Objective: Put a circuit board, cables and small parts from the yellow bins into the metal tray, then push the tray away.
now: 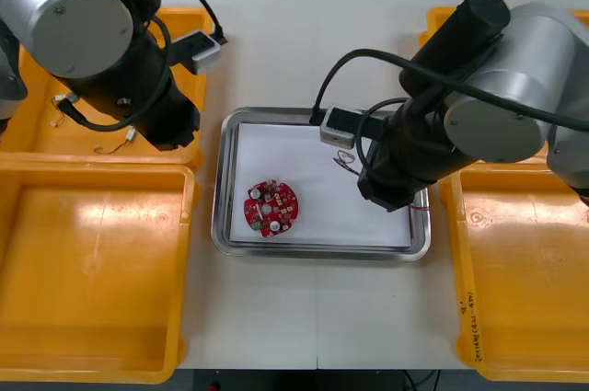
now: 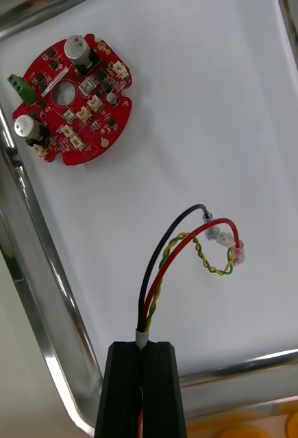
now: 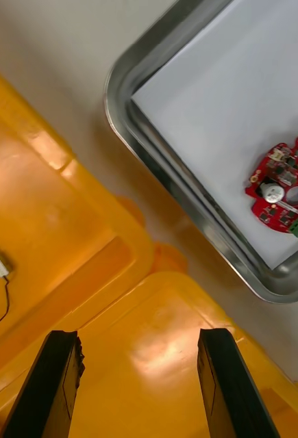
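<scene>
Cable (image 2: 190,239) in right hand (image 2: 143,345), above metal tray (image 2: 42,294)

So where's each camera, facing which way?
Front: above the arms, steeply down at the table; both arms show.
Right wrist: on the right arm, looking into the metal tray; right gripper shut on the cable.
Left wrist: on the left arm, over yellow bins and tray corner; left gripper open.
All three share the circuit board.

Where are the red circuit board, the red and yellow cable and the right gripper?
red circuit board (image 1: 271,208): front view, its centre.
red and yellow cable (image 2: 149,308): right wrist view, wire bundle.
right gripper (image 2: 144,350): right wrist view, between fingertips.
</scene>
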Controlling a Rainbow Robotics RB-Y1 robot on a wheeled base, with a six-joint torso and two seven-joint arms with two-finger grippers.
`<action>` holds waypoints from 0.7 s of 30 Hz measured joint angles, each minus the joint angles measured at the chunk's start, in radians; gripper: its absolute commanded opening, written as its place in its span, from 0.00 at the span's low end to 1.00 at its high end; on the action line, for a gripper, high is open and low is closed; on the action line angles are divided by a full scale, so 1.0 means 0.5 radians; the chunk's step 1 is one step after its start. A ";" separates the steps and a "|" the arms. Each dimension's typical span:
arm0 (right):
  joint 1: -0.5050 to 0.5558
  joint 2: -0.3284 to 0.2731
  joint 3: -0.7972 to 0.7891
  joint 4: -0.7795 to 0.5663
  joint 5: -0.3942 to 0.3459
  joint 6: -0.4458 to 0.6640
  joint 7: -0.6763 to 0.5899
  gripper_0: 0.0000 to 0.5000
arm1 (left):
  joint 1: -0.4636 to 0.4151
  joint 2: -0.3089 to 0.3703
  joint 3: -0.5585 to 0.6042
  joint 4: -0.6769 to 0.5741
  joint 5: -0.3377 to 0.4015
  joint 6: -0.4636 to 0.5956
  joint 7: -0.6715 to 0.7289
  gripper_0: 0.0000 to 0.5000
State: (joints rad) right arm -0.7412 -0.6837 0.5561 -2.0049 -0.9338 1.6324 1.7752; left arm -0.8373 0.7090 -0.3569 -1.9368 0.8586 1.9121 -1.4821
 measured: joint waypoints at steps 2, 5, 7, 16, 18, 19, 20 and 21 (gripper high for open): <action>-0.013 0.012 0.062 0.027 0.038 -0.030 0.063 0.00 | 0.035 0.012 0.075 -0.002 -0.005 0.000 0.000 1.00; -0.032 0.022 0.138 0.062 0.050 -0.065 0.287 0.00 | 0.090 0.014 0.167 -0.005 -0.054 0.001 0.000 1.00; -0.041 0.024 0.173 0.090 0.050 -0.080 0.432 0.00 | 0.121 0.014 0.199 -0.005 -0.114 0.001 0.000 1.00; -0.043 0.025 0.252 0.219 0.050 -0.160 0.691 0.00 | 0.224 0.015 0.388 0.066 -0.149 0.001 0.000 1.00; -0.043 0.025 0.287 0.251 0.050 -0.211 0.720 0.00 | 0.234 0.015 0.437 0.108 -0.148 0.001 0.000 1.00; -0.043 0.025 0.310 0.269 0.050 -0.243 0.720 0.00 | 0.239 0.015 0.463 0.130 -0.146 0.001 0.000 1.00; -0.043 0.025 0.335 0.287 0.050 -0.277 0.720 0.00 | 0.244 0.015 0.487 0.149 -0.144 0.000 0.000 1.00; -0.043 0.025 0.360 0.301 0.050 -0.307 0.720 0.00 | 0.246 0.015 0.508 0.166 -0.143 -0.001 0.000 1.00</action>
State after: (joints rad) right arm -0.7629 -0.6713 0.7363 -1.8542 -0.9088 1.4790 2.1351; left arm -0.7141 0.7166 -0.1029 -1.8540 0.7873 1.9116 -1.4823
